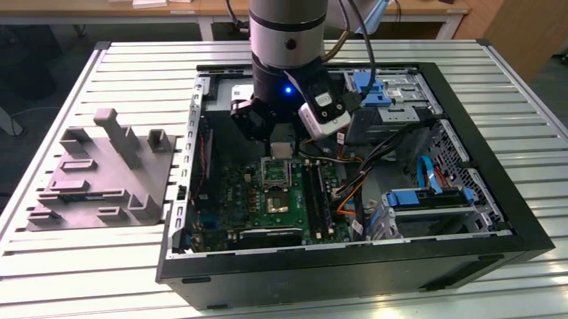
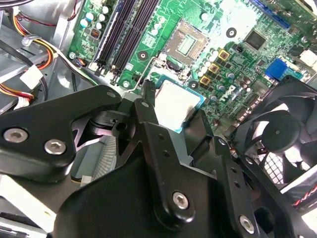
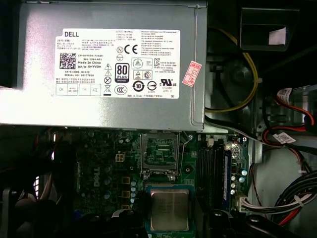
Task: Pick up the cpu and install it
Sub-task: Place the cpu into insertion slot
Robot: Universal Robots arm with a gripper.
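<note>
Slatted metal table (image 1: 80, 279) in a workshop with a dark floor (image 1: 18, 146)

The pale table's long ribbed slats catch an even overhead light. Beyond the table's far edge stands a wooden desk (image 1: 89, 8) on white legs (image 1: 206, 28). Off the table's far corner, at the exterior view's right, is a brown wooden panel (image 1: 523, 33). The dark floor shows beside the table at the exterior view's left.

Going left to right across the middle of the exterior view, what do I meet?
Grey tray → green motherboard → blue drive bracket.
</note>
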